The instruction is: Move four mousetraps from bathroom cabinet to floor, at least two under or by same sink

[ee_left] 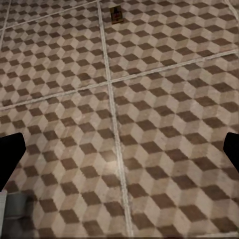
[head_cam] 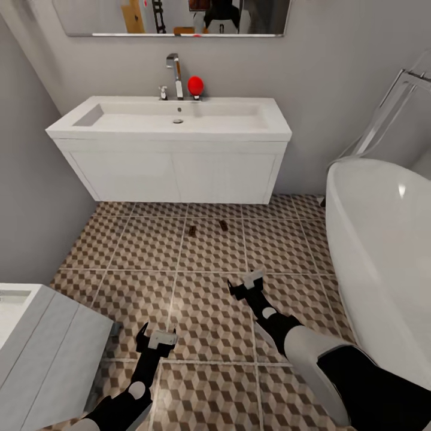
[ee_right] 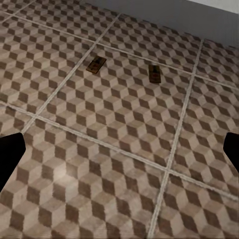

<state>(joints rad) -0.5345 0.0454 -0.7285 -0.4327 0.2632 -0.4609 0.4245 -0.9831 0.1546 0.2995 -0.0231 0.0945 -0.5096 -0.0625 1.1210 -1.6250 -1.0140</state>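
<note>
Mousetraps: two (head_cam: 192, 230) (head_cam: 222, 225) were found lying on the bathroom floor (head_cam: 209, 311) just before the sink (head_cam: 173, 129), apart | two were judged outstanding, likely | left gripper (head_cam: 157, 336) and right gripper (head_cam: 246, 284) were observed spread, nothing held | small detail was blurred.

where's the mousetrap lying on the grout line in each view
Head view: the small flat brown wooden mousetrap lies on the cube-patterned tile floor in front of the white vanity sink, left of a second trap.
Left wrist view: at the upper edge, beside a pale grout line.
Right wrist view: the left one of two.
Shared landmark: the grout line running past it.
</note>
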